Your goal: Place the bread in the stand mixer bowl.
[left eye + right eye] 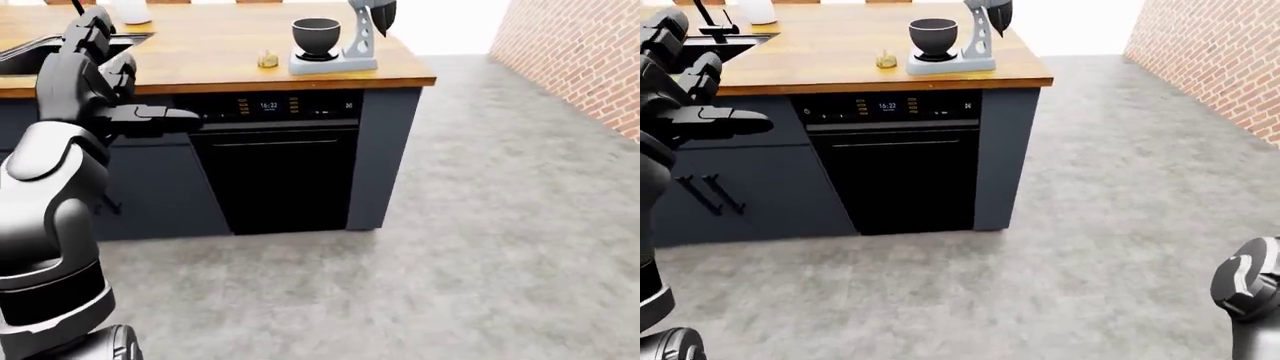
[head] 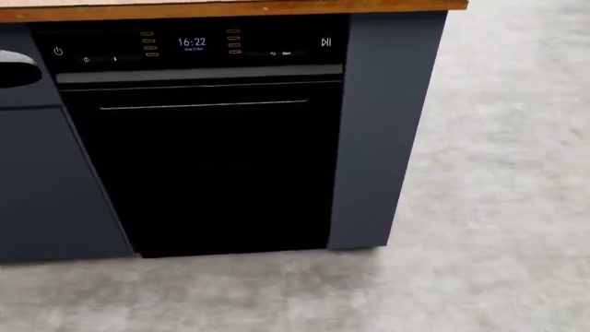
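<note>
Left hand (image 1: 95, 56) is raised at the left-eye view's left, fingers loosely spread and empty; my right hand (image 1: 1250, 289) barely shows at the right-eye view's lower right, so I cannot tell its state. One bread (image 1: 267, 59) lies on the wooden counter (image 1: 210, 49) just left of the one stand mixer (image 1: 345, 41), whose dark bowl (image 1: 316, 35) holds nothing I can see. One dishwasher (image 2: 203, 138) sits below; one sink (image 1: 30, 56) at left.

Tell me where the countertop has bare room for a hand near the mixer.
Bare wood runs from the sink to the bread, and to the right of the stand mixer. It is crowded between bread and mixer base, where only a narrow gap shows. The left hand hangs over the sink end.
</note>
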{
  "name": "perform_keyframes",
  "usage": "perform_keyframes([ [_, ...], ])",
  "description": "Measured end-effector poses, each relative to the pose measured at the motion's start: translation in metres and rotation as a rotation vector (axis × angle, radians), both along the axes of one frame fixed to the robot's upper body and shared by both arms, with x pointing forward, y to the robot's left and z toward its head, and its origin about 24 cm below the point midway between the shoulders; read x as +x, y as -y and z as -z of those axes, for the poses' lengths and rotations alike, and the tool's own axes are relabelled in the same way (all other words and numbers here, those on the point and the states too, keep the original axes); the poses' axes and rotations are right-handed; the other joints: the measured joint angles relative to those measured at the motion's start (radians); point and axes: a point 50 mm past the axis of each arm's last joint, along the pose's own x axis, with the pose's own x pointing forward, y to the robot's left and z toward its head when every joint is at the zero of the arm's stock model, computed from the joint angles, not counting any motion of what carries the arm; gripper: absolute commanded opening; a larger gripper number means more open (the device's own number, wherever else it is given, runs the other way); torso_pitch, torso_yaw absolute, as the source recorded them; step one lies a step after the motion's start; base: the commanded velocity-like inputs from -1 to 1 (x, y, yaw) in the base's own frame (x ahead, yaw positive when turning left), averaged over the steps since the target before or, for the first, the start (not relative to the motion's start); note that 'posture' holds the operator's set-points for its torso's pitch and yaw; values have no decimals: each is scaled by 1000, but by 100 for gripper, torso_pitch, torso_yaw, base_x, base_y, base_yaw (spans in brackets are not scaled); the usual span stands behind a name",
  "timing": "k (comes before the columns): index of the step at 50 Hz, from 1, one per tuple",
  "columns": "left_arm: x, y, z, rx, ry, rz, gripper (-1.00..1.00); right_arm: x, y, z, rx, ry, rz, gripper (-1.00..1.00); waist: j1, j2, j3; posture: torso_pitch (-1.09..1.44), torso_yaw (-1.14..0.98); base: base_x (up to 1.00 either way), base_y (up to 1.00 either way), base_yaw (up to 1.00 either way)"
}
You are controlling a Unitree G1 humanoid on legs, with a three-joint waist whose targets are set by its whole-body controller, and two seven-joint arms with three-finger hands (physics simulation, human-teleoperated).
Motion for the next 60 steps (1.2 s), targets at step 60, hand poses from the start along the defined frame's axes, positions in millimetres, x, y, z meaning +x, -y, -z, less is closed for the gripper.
perform_keyframes([
  [60,-5,-11,-12,-15,54,-36,100,3,-4,5,-30,8,-8,100,-15,71,1,0,0,24,0,0],
])
